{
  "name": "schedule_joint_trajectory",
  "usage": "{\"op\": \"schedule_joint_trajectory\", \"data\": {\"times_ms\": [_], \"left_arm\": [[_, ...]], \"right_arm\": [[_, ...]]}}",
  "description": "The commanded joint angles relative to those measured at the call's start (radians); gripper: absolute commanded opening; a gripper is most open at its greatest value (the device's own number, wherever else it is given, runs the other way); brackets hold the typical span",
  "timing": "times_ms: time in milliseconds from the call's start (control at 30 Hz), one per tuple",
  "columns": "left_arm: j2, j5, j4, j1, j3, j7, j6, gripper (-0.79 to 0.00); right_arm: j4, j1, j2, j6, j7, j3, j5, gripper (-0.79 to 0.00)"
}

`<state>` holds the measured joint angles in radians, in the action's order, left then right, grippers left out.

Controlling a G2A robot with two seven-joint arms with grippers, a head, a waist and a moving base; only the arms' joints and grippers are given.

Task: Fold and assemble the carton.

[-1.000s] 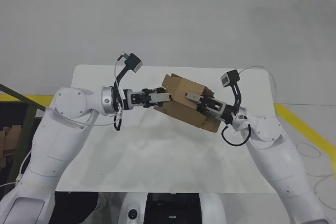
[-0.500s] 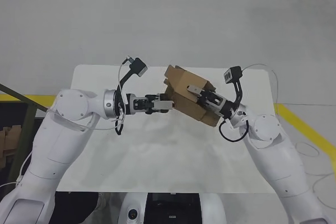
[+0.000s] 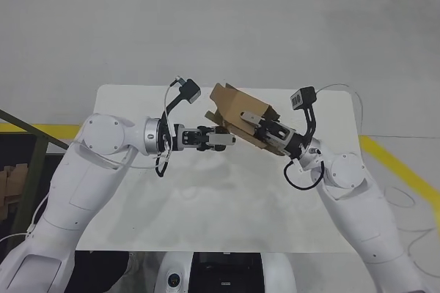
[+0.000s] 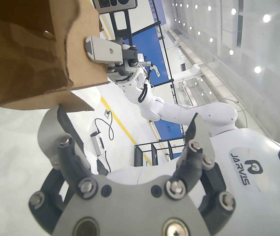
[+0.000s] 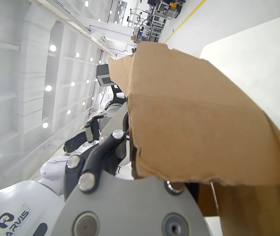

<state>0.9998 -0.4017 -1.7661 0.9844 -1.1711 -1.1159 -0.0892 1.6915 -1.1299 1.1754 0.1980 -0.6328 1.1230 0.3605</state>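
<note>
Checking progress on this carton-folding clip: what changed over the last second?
The right gripper, shut on the carton, lifted it slightly. The left gripper, now open, drew back slightly toward the robot and sits by the carton's near edge. The right gripper's hold on the carton stayed as it was.

The left arm (image 3: pixel 95 143), at nine o'clock, and right arm (image 3: pixel 348 172), at three, are clad in glossy white shells; the grey left gripper (image 4: pixel 127 112) is studded with silver screws.
</note>
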Motion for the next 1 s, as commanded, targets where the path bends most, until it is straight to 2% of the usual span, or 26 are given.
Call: {"op": "schedule_joint_trajectory", "data": {"times_ms": [0,967], "left_arm": [[0.001,-0.002,0.004,-0.003,0.001,0.001,0.000,0.000],[-0.003,-0.012,0.004,0.002,-0.019,-0.010,-0.003,0.000]], "right_arm": [[0.011,-0.002,0.001,-0.002,0.002,-0.006,-0.003,-0.785],[0.015,-0.009,0.012,-0.024,0.006,-0.009,-0.040,-0.785]]}}
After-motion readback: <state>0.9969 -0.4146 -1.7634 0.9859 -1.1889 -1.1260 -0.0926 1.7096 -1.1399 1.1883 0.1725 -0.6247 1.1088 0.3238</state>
